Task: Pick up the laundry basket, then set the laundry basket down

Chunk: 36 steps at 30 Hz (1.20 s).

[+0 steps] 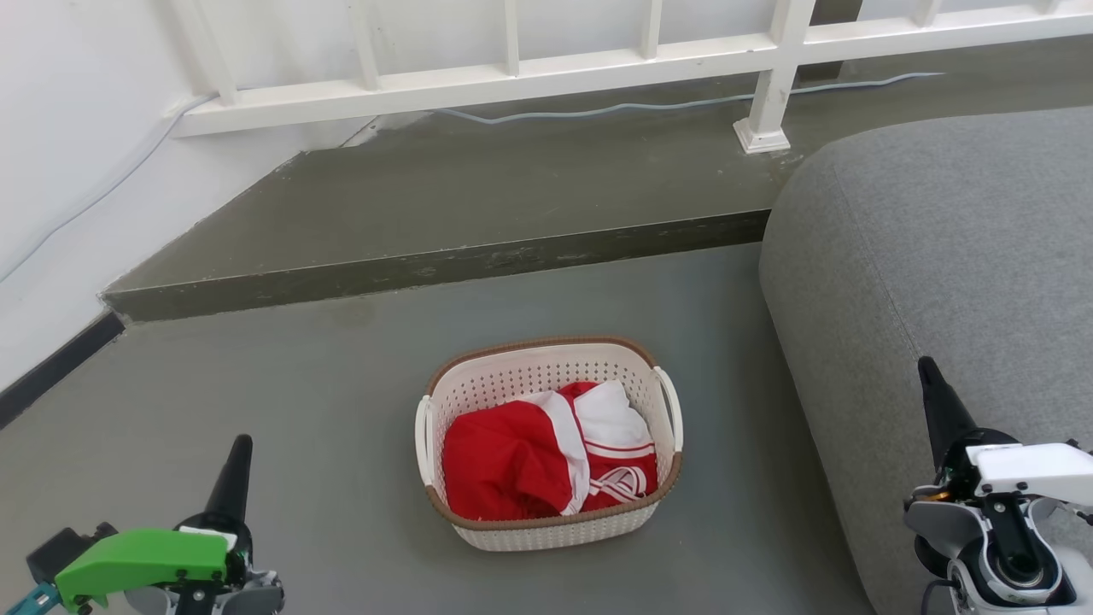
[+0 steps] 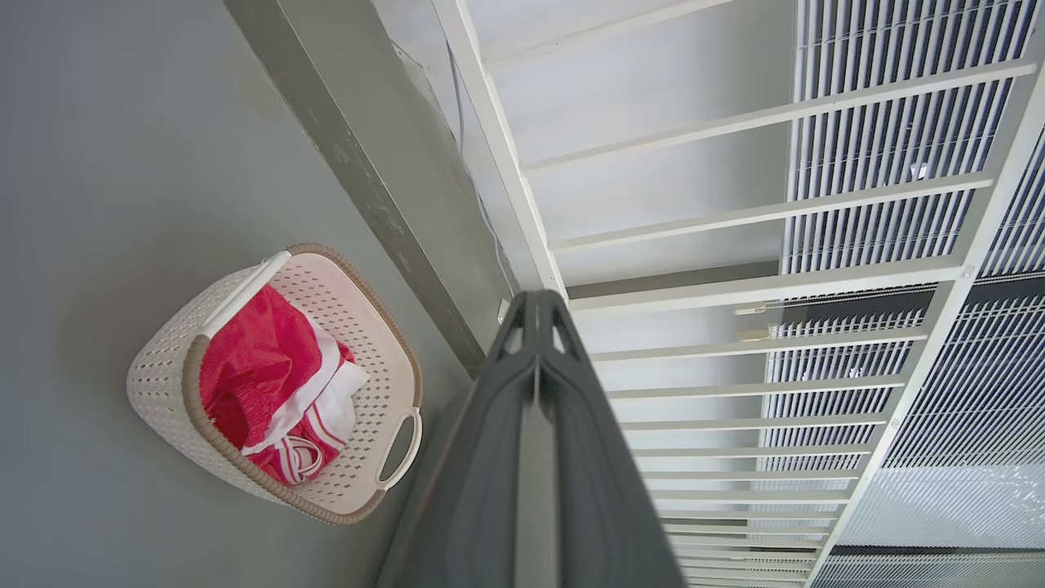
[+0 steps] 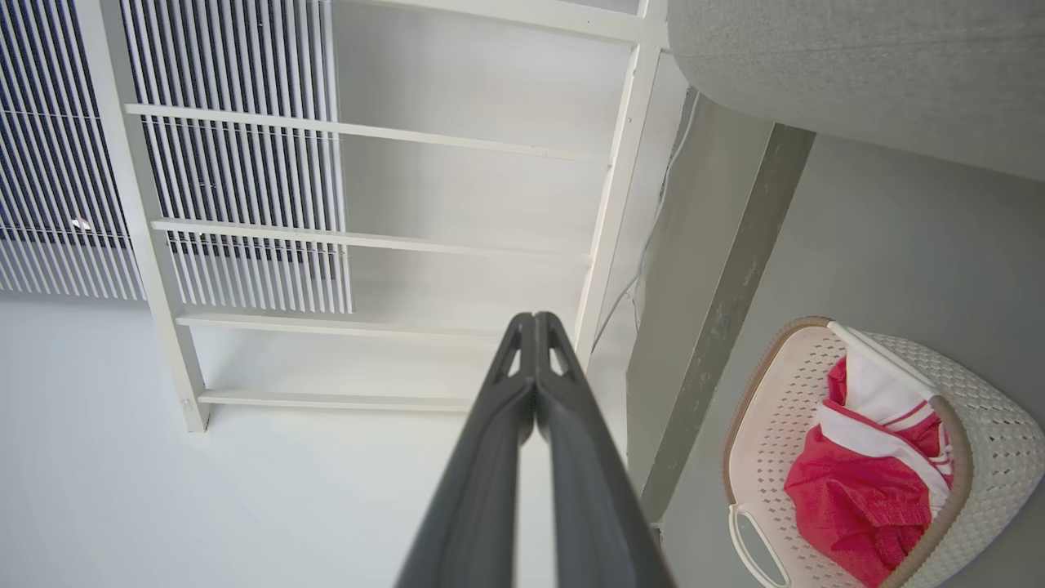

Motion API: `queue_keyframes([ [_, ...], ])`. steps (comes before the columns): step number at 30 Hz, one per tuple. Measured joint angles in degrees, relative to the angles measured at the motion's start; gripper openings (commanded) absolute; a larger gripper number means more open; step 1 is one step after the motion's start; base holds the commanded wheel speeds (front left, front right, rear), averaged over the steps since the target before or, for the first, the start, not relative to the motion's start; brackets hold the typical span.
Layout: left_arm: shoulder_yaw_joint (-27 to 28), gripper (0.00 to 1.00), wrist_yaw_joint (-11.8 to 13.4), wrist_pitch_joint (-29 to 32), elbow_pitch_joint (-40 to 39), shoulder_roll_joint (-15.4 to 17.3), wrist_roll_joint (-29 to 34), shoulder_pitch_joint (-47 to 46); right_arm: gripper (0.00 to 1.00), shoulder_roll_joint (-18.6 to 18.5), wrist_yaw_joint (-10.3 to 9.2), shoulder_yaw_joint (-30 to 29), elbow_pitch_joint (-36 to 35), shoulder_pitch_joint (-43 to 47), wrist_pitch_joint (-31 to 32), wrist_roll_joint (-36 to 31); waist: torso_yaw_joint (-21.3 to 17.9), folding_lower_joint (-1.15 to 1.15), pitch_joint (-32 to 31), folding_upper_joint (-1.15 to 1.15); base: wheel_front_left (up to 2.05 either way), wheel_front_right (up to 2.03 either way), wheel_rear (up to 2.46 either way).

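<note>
The laundry basket (image 1: 546,440) stands on the grey floor in the middle of the head view, cream-white and perforated with a brown rim and a white handle on each side, holding red-and-white clothes. It also sits at the lower left of the left wrist view (image 2: 277,384) and at the lower right of the right wrist view (image 3: 882,457). My left gripper (image 1: 239,453) is low at the left, well clear of the basket, its fingers pressed together and holding nothing (image 2: 536,306). My right gripper (image 1: 926,376) is at the right in front of the sofa, likewise shut and holding nothing (image 3: 535,322).
A large grey sofa (image 1: 956,282) rises right of the basket. Behind the basket a raised concrete step (image 1: 444,265) runs across, with a white railing (image 1: 598,64) and a pale cable (image 1: 666,104) on it. A white wall (image 1: 68,171) closes the left.
</note>
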Motion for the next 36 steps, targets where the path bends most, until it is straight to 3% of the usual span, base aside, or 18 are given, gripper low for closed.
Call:
queue_keyframes([
  [13,1.71,0.00,-1.26,1.54,1.33,0.05,-8.66,-1.49,0.00,0.29,1.52,-2.25,0.56,-1.19,1.76,8.54,0.23,0.00,-0.09,0.00,0.00,0.00,0.00],
  [36,2.02,0.00,-1.75,1.58,2.01,0.05,-8.87,-2.08,0.00,0.34,1.93,-2.56,1.27,-1.90,2.01,8.96,0.23,0.00,-0.12,0.00,0.00,0.00,0.00],
])
